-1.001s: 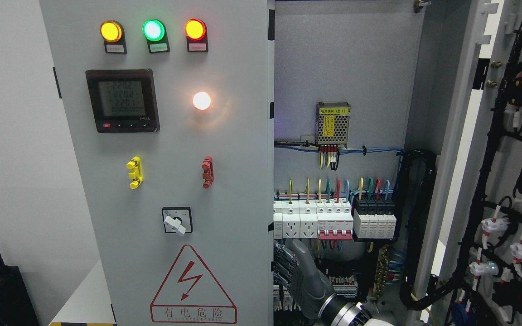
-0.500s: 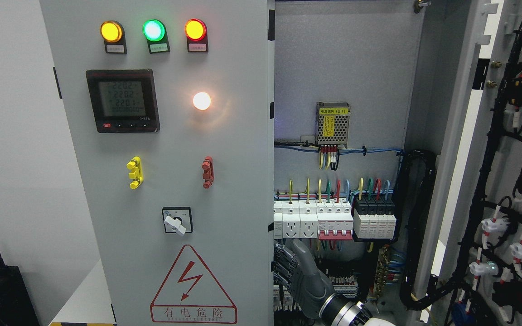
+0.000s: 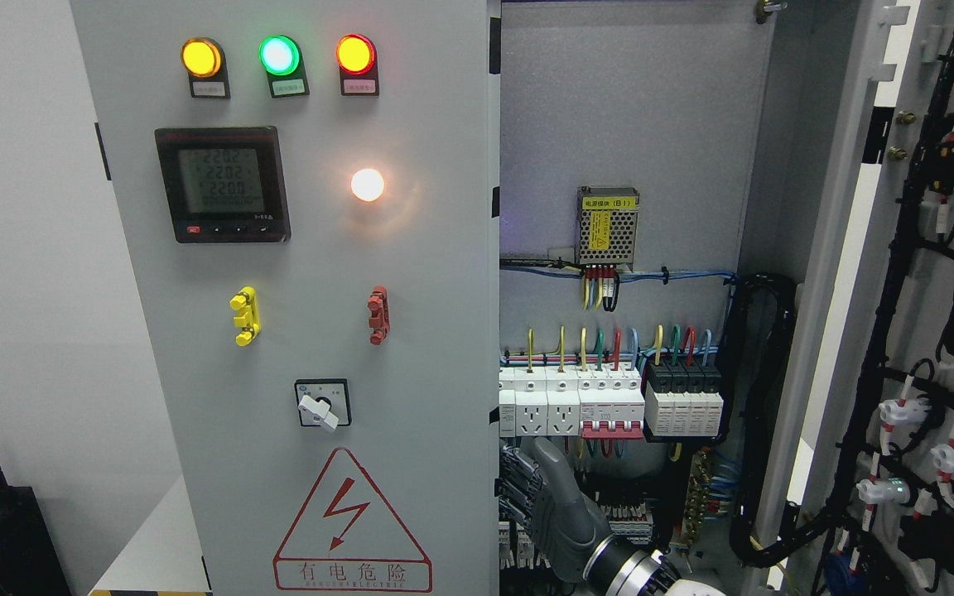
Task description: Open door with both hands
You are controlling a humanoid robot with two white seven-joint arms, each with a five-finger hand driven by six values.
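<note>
Grey sheet metal makes up the cabinet, and its left door [image 3: 303, 314], still shut or nearly so, stands directly left of the hand [image 3: 539, 497]; the right door [image 3: 924, 331] is swung wide, well off to the hand's right, its inner face strung with black cable looms. The arm enters from the lower right, so this is taken to be the right hand, and its fingers [image 3: 517, 484] are seen hooked around the free edge of the left door, low down, apparently so the panel can be pulled outward. Whether the edge is firmly gripped cannot be told. No left hand is shown. Inside the cabinet, above the hand, a row of white breakers and sockets [image 3: 576, 401] is mounted, fed by coloured wires, with a small meshed power supply [image 3: 608, 225] higher still. On the door front, up and left of the hand, a meter [image 3: 222, 184], three lamps and a rotary switch [image 3: 322, 403] are fitted.
</note>
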